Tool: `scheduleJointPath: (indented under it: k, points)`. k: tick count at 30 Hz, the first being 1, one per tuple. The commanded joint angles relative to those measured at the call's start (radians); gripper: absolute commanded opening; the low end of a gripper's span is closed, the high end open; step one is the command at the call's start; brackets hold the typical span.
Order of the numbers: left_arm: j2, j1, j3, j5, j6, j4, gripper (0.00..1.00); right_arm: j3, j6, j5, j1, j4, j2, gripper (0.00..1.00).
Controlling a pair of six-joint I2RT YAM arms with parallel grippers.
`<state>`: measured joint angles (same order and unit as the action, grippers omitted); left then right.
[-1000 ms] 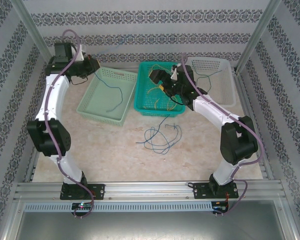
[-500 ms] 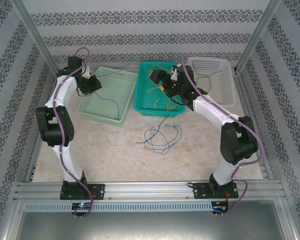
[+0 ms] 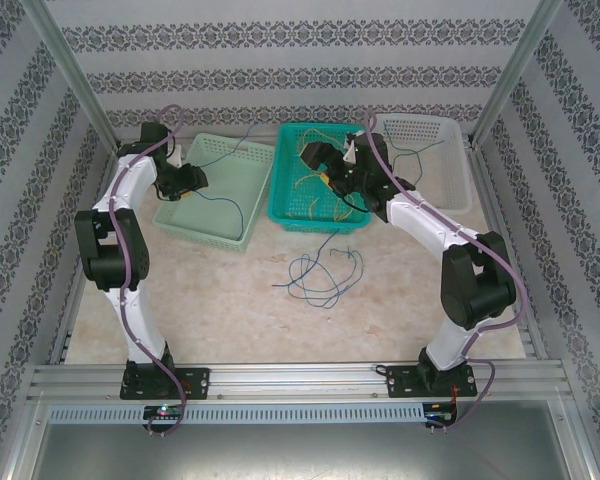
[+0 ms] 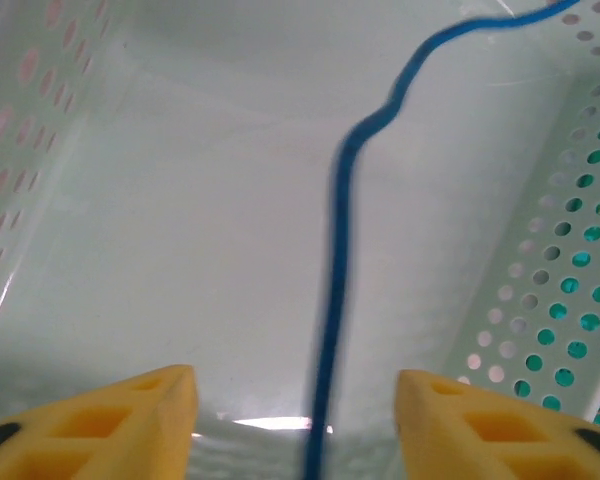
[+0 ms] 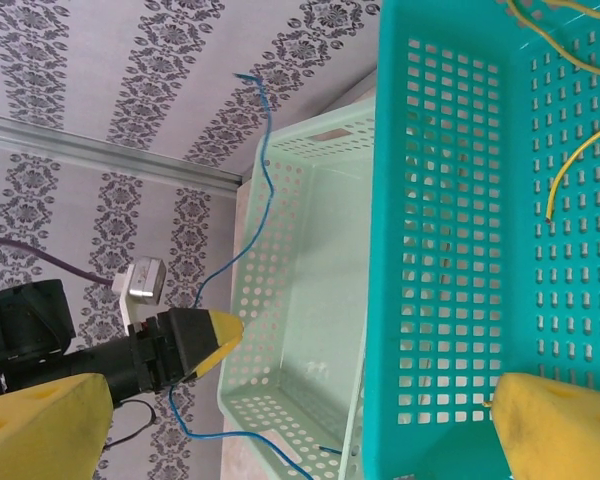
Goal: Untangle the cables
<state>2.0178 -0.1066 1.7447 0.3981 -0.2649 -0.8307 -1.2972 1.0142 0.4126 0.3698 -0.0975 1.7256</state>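
My left jaws (image 4: 295, 392) stand apart, at about rim height over the pale green basket (image 4: 160, 200). The blue cable (image 4: 338, 250) runs straight up the gap between them, and I cannot tell whether it touches either pad. That is the first danger. If I lift away on this line, the wire could ride up on a finger and come out with me, back over the rim. From the right wrist view, part of it already reaches up past the basket's far edge, so I judge a small tug would unseat it. Backing away along the wire looks safer than going across it.

My right jaws (image 5: 300, 400) are spread wide with nothing between them, hanging over the middle of the teal basket (image 5: 450, 250). Yellow cables (image 5: 560, 165) lie further in. They cross each other, so one pinch could take two and knot them again. The basket's holes could also catch a wire end and drag the basket along.

A knot of dark blue loops (image 3: 320, 272) lies on the table (image 3: 210, 300), well apart from both hands. Pulling one strand from it too fast may tighten it rather than free it.
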Motion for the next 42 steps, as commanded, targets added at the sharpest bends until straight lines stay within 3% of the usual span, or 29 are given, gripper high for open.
scheduleJointPath:
  k: [1, 5, 7, 13, 17, 20, 27, 37, 42]
  points:
    - [0.015, -0.005, 0.032, -0.045, 0.024, -0.084, 0.63, 0.024, 0.001, -0.003, -0.011, -0.011, -0.035, 0.97]
    - [0.039, -0.005, 0.093, -0.001, 0.043, -0.143, 0.71, 0.022, 0.004, 0.000, -0.012, -0.018, -0.028, 0.97]
    - [0.053, -0.007, 0.115, 0.084, 0.041, -0.142, 0.74, 0.021, 0.012, 0.007, -0.012, -0.025, -0.020, 0.97]
    - [0.007, -0.006, 0.021, 0.232, -0.009, 0.032, 0.85, 0.027, 0.009, 0.013, -0.010, -0.025, -0.025, 0.97]
    - [-0.019, -0.005, -0.034, 0.275, -0.036, 0.089, 0.85, -0.006, -0.066, -0.024, 0.041, -0.018, -0.016, 0.93]
    - [-0.029, -0.005, -0.062, 0.333, -0.065, 0.121, 0.84, -0.082, -0.264, -0.070, 0.134, 0.017, 0.030, 0.88]
    - [-0.045, -0.006, -0.087, 0.387, -0.104, 0.149, 0.84, -0.306, -0.444, -0.053, 0.304, 0.014, 0.253, 0.83]
    - [-0.040, -0.015, -0.129, 0.471, -0.242, 0.275, 0.79, -0.355, -0.429, -0.128, 0.334, 0.010, 0.372, 0.70]
    - [-0.055, -0.025, -0.150, 0.489, -0.279, 0.295, 0.84, -0.395, -0.399, -0.104, 0.336, 0.040, 0.428, 0.60]
